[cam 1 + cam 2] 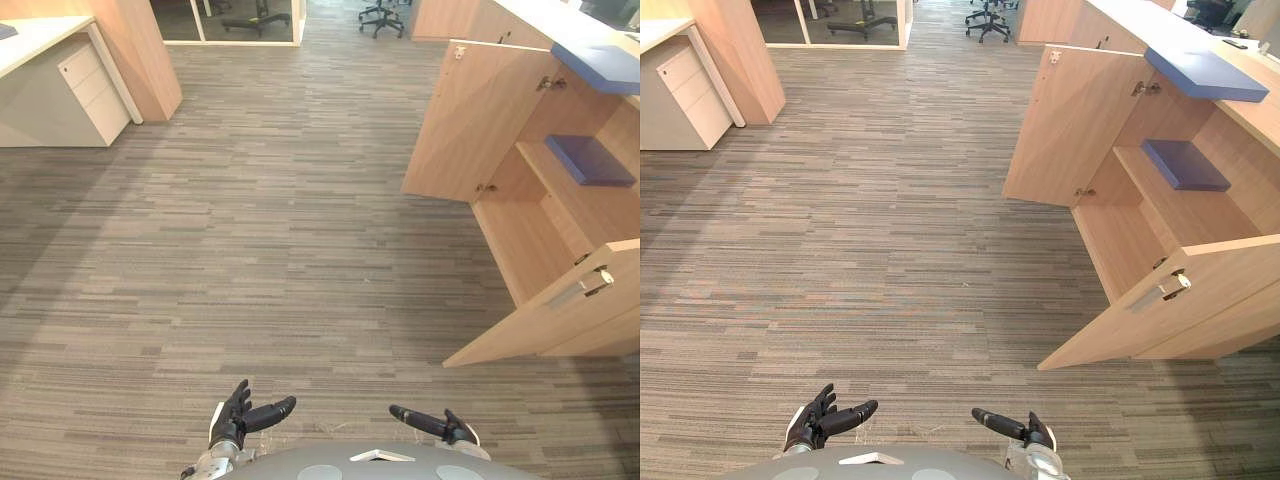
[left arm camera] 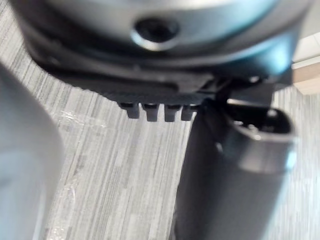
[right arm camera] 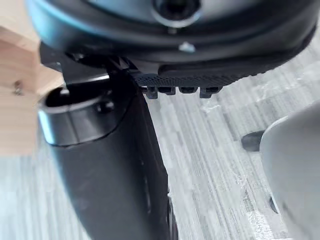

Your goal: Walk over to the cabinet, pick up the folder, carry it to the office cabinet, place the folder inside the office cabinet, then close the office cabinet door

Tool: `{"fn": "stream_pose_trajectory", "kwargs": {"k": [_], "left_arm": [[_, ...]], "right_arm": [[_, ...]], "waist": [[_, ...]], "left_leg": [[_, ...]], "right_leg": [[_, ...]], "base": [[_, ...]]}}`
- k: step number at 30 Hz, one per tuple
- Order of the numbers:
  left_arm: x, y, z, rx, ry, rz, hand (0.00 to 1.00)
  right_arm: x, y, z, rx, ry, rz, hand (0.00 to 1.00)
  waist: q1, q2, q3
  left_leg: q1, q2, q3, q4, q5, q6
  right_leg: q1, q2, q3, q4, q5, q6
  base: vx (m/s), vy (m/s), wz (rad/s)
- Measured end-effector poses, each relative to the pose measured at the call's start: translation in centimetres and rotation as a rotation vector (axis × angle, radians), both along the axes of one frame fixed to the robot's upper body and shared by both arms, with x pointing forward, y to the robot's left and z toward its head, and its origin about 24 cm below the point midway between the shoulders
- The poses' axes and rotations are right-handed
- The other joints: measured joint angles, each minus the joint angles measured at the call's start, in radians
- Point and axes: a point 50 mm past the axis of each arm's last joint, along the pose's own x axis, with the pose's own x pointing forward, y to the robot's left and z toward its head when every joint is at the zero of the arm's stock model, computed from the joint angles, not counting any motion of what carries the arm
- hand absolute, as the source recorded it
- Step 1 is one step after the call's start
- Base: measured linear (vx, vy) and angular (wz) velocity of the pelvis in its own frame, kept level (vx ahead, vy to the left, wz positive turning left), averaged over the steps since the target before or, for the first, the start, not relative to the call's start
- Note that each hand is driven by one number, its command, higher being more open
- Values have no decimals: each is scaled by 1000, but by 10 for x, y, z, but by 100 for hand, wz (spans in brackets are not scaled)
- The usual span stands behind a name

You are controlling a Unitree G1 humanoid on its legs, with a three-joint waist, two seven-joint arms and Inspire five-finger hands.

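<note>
The wooden office cabinet (image 1: 560, 215) stands at the right with both doors swung out over the carpet. A blue folder (image 1: 590, 160) lies flat on its inner shelf. A second blue folder (image 1: 600, 63) rests on the cabinet's top. My left hand (image 1: 240, 415) and right hand (image 1: 435, 425) hang low at the near edge, well short of the cabinet. Both have straight fingers and hold nothing. In the wrist views the left hand (image 2: 165, 75) and right hand (image 3: 170, 70) show over bare carpet.
The near cabinet door (image 1: 560, 315) with its metal handle (image 1: 582, 290) juts into the floor space at the right, and the far door (image 1: 470, 120) stands open beyond it. A white drawer unit (image 1: 85, 90) sits far left. Office chairs (image 1: 385, 15) stand at the back.
</note>
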Motion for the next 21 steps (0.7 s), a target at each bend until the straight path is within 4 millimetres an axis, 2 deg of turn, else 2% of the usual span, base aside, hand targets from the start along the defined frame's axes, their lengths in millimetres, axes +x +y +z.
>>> {"fn": "stream_pose_trajectory", "kwargs": {"k": [5,6,7,8,9,10,12,15,17,18,19,21], "left_arm": [[-1,3,8,14,-37,14,100],[-1,3,8,15,-39,15,100],[-1,2,8,15,-39,15,100],[-1,2,8,15,-38,16,100],[-1,1,8,16,-36,17,100],[-2,1,8,19,-34,18,100],[-1,1,8,22,-35,21,100],[7,2,10,32,-57,26,100],[15,2,11,47,-72,50,100],[17,5,12,58,-74,99,100],[24,11,15,66,-95,161,100],[26,14,19,71,-120,215,100]], "right_arm": [[-1,32,15,35,-85,127,100],[-1,33,16,39,-89,131,100],[-2,34,17,41,-95,131,100],[-2,34,17,40,-97,131,100],[-3,33,18,39,-100,128,100],[-4,33,19,38,-102,126,100],[-4,33,19,37,-102,127,100],[-1,33,19,32,-109,126,100],[4,32,22,24,-125,124,100],[8,34,24,25,-143,126,100],[11,37,26,36,-157,117,100],[13,39,29,36,-174,120,100]], "waist": [[9,-29,-3],[10,-33,-5],[10,-22,1],[10,-22,0],[9,-26,-4],[8,-17,-4],[7,-22,-11],[8,-24,-10],[7,-16,9],[9,-14,36],[6,-21,64],[11,-13,78]], "left_leg": [[-33,16,30,48,-33,-25],[-36,18,33,57,-41,-31],[-43,22,43,77,-61,-33],[-47,26,52,87,-72,-33],[-54,38,87,110,-91,-30],[-60,48,113,122,-100,-34],[-71,51,114,134,-110,-36],[-122,66,115,213,-160,-49],[-160,93,119,340,-221,-47],[-178,119,142,447,-251,-54],[-275,173,166,721,-260,-54],[-384,246,161,976,-213,-45]], "right_leg": [[-15,2,-18,6,-2,-2],[-16,2,-19,7,-2,-2],[-16,3,-22,13,-7,-8],[-16,3,-24,18,-10,-13],[-16,3,-30,23,-15,-19],[-17,2,-37,26,-20,-21],[-27,2,-42,35,-31,-21],[-75,2,-52,111,-83,-22],[-104,9,-57,202,-146,-25],[-106,9,-66,254,-189,-33],[-101,13,-63,307,-232,-43],[-75,40,-46,317,-261,-68]], "base": [[-21,-44,-10],[-6,-37,-9],[0,-25,-7],[14,-30,-8],[36,-32,-3],[48,-33,4],[69,-22,8],[101,-21,5],[109,-35,0],[108,-84,2],[109,-97,-4],[154,-42,-19]]}}
